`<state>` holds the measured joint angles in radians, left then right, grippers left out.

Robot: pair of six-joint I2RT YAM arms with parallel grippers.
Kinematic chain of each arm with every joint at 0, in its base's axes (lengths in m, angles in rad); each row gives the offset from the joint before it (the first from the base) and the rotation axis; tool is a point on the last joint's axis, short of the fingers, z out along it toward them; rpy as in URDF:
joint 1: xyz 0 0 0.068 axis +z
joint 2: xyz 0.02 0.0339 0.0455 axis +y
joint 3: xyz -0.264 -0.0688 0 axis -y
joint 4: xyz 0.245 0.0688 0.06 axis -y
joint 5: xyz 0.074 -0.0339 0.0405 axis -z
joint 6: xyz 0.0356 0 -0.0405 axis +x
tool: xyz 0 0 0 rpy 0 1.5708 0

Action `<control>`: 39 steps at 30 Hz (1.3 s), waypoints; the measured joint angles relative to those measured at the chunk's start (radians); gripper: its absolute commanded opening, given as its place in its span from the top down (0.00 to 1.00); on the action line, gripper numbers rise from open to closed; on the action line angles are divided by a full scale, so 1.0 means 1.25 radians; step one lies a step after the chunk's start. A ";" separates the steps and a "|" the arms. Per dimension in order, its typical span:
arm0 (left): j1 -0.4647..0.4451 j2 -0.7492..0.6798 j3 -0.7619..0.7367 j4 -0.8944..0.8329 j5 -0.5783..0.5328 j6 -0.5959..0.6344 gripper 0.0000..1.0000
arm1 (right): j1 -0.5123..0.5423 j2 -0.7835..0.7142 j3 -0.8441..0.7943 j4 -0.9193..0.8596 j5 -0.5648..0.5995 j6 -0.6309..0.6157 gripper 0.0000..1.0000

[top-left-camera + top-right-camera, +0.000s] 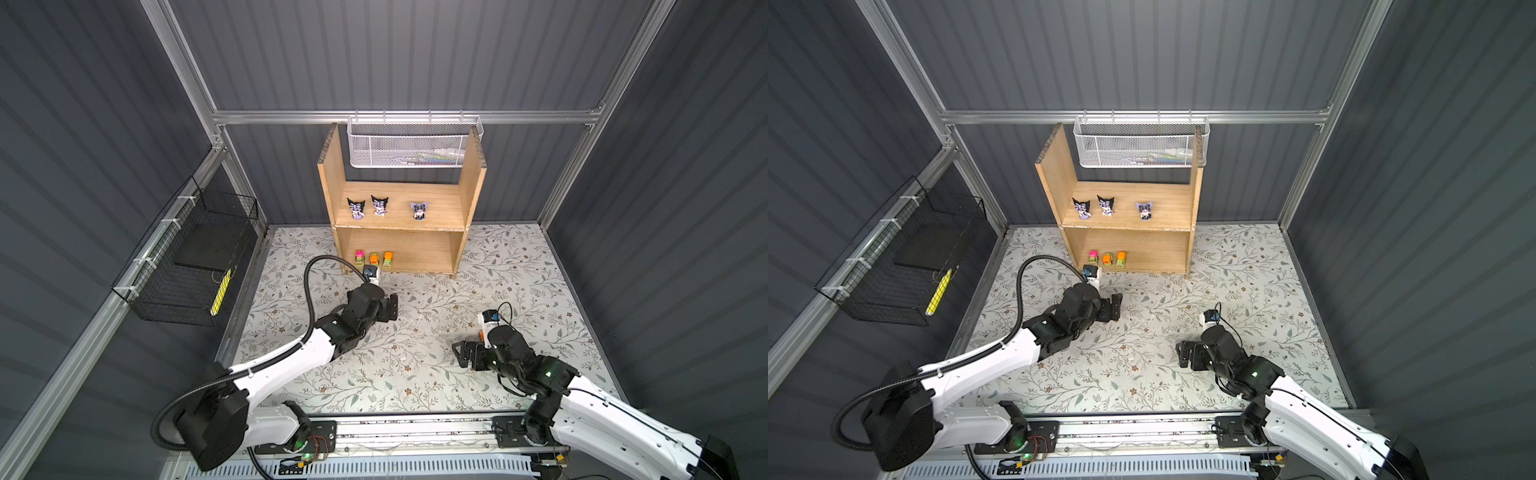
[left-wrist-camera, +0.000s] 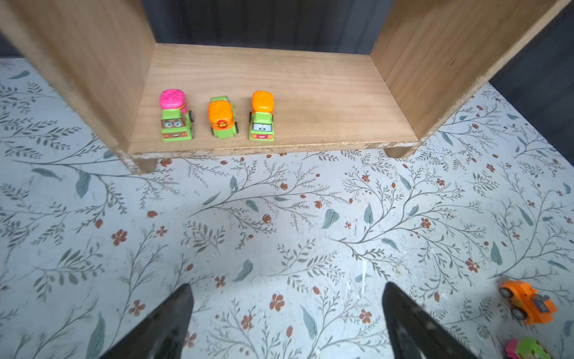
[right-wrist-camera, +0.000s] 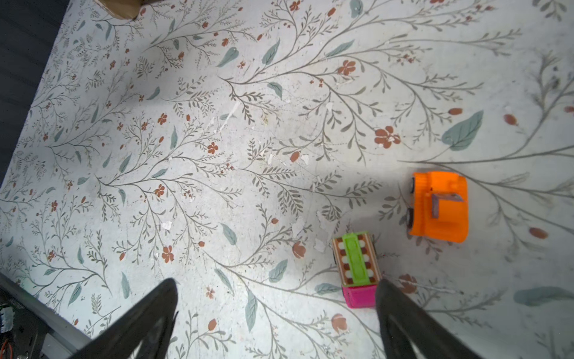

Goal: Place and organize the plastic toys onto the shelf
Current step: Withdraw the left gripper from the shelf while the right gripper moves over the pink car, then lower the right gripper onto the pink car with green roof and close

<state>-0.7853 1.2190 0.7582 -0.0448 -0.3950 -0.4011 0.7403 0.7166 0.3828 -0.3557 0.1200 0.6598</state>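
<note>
The shelf [image 1: 332,174] [image 1: 1054,174] stands at the back wall. Three purple-and-black figurines [image 1: 356,208] [image 1: 379,205] [image 1: 419,210] stand on its upper tier. On the lower board [image 2: 326,108] three plastic toys sit in a row: a pink-topped car [image 2: 175,116] and two orange-topped cars [image 2: 222,118] [image 2: 262,116]. My left gripper [image 1: 390,308] [image 2: 285,289] hangs open and empty over the floor before that row. My right gripper [image 1: 461,353] [image 3: 276,283] is open. A pink-and-green car [image 3: 357,269] lies by one fingertip [image 3: 400,317], and an orange car [image 3: 439,206] lies just beyond.
A white mesh basket [image 1: 413,145] hangs on the back rail above the shelf. A black wire basket [image 1: 187,257] holding a yellow item [image 1: 220,293] is fixed to the left wall. The floral mat [image 1: 415,374] covers the floor, bounded by the front rail [image 1: 415,428].
</note>
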 measured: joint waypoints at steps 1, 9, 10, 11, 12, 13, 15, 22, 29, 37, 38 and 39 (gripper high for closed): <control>-0.001 -0.030 -0.018 -0.011 0.000 -0.005 0.00 | 0.000 0.006 -0.005 0.007 0.006 0.007 0.01; -0.001 -0.238 -0.131 -0.121 0.003 -0.052 0.00 | 0.000 0.101 -0.037 0.076 0.035 0.044 0.01; -0.001 -0.260 -0.143 -0.134 0.002 -0.058 0.00 | 0.000 0.118 -0.038 0.084 0.038 0.047 0.01; -0.001 -0.279 -0.152 -0.148 0.002 -0.063 0.00 | 0.000 0.133 -0.039 0.093 0.040 0.049 0.01; -0.001 -0.294 -0.158 -0.158 0.003 -0.067 0.00 | 0.000 0.149 -0.039 0.101 0.043 0.052 0.01; -0.001 -0.307 -0.163 -0.168 0.002 -0.070 0.01 | 0.000 0.165 -0.039 0.110 0.045 0.053 0.01; -0.001 -0.326 -0.170 -0.181 0.003 -0.075 0.01 | 0.000 0.194 -0.039 0.128 0.047 0.056 0.01; -0.001 -0.337 -0.180 -0.205 0.003 -0.087 0.01 | -0.002 0.280 -0.033 0.195 0.001 0.055 0.05; -0.001 -0.337 -0.200 -0.210 0.003 -0.090 0.01 | -0.002 0.348 -0.002 0.236 -0.018 0.042 0.08; -0.001 -0.308 -0.201 -0.198 0.003 -0.093 0.00 | 0.034 0.355 -0.044 0.321 0.043 0.024 0.17; -0.001 -0.302 -0.201 -0.197 0.003 -0.093 0.00 | 0.045 0.354 -0.052 0.336 0.055 0.023 0.18; -0.001 -0.296 -0.201 -0.197 0.003 -0.093 0.01 | 0.057 0.355 -0.061 0.352 0.073 0.021 0.19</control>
<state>-0.7868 0.8494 0.5072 -0.2913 -0.3908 -0.5175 0.8120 1.1599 0.3065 0.0849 0.2111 0.6861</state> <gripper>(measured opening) 0.995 0.823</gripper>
